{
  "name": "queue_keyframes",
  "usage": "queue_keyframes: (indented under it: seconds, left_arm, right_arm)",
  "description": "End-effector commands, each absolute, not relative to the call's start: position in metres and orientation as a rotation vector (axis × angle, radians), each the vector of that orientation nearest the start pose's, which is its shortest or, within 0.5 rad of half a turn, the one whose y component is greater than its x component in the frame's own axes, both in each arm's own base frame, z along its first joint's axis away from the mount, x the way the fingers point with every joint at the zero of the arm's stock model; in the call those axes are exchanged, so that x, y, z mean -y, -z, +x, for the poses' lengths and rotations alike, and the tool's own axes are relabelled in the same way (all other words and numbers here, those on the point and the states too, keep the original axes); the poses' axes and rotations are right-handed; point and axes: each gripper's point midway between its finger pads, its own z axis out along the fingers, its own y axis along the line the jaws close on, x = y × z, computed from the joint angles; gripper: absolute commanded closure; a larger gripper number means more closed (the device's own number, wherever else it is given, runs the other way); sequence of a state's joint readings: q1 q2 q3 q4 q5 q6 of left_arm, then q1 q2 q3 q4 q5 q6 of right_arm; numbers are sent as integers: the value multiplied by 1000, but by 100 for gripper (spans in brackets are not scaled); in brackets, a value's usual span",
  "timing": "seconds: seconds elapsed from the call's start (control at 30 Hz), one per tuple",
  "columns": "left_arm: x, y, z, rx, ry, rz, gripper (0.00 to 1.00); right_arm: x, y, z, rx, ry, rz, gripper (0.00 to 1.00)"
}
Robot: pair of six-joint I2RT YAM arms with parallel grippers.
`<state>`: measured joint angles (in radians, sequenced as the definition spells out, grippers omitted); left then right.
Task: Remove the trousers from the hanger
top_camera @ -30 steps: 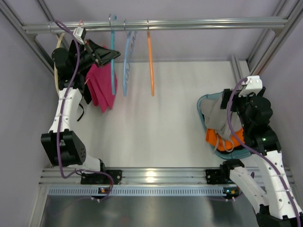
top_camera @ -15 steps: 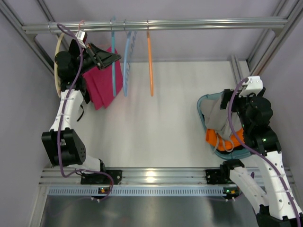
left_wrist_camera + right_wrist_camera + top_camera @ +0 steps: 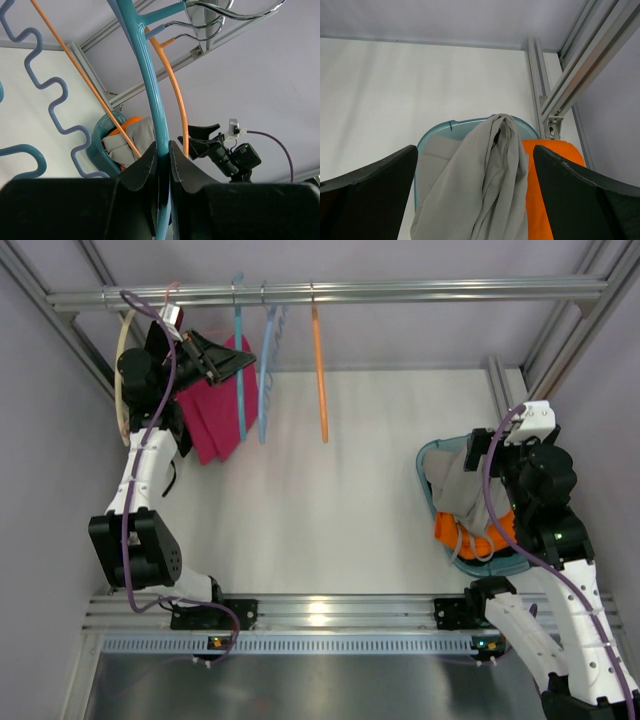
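**Change from the frame half a second earlier:** almost none; only the orange hanger [image 3: 319, 370] hangs slightly shifted.

**Left gripper** [image 3: 161, 150]: the arm is raised to the rail [image 3: 400, 288]. The fingers are clamped on the hanger [image 3: 150, 85], which rises from between them.

**Right gripper** [image 3: 475, 165]: it is spread wide, directly above the trousers [image 3: 490, 190]. These are heaped in the basket [image 3: 421, 147] beneath it.
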<state>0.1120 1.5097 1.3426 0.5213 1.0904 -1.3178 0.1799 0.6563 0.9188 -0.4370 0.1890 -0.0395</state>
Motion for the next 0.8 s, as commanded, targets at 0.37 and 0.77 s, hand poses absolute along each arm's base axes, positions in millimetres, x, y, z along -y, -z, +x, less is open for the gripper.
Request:
queue_keyframes:
  seconds: [0.37,0.77]
  left_arm:
    - [122,-429,400,-1570,1541,-119,61]
    - [121,-438,386,-1521,1437,-73,52]
  right_arm:
    - [-14,-335,267,-1684,30,-23,0]
    - [-15,-336,264,-1678,17,-22,1]
